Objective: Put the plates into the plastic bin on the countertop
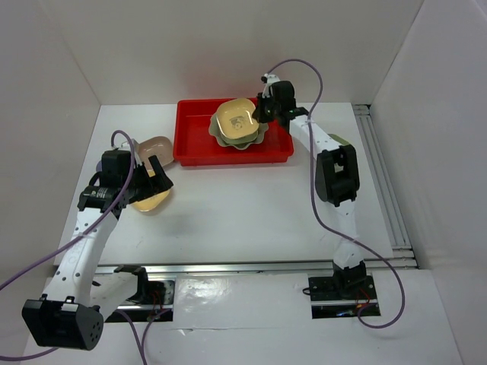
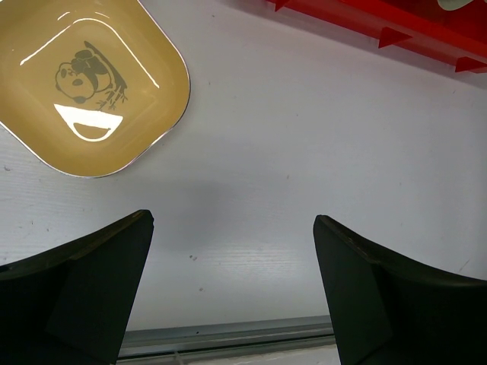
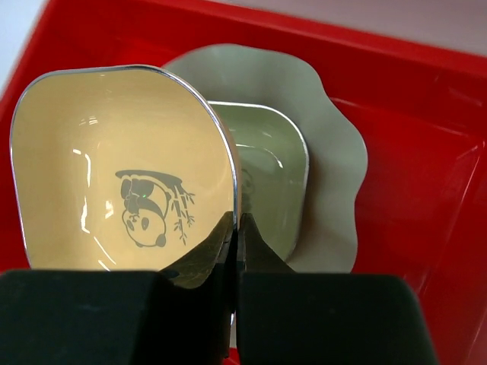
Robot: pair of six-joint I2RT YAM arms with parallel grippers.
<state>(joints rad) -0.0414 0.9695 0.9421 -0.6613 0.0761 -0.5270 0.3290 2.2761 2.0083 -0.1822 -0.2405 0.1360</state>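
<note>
Now: R gripper (image 3: 236, 228) holds yellow plate (image 3: 122, 175) over red bin (image 3: 434, 152)

R fingers are pinched tight on the plate's rim, panda print facing up. It hangs over a small green plate (image 3: 270, 175) that sits on the big scalloped plate (image 3: 335, 144), both inside the bin. L gripper (image 2: 232, 220) is spread wide w/ nothing betw. its fingers, above the white table (image 2: 304, 152). Another yellow plate (image 2: 91, 84) lies on the table just beside it. A pink plate (image 1: 156, 144) sits near the bin's left end.
</note>
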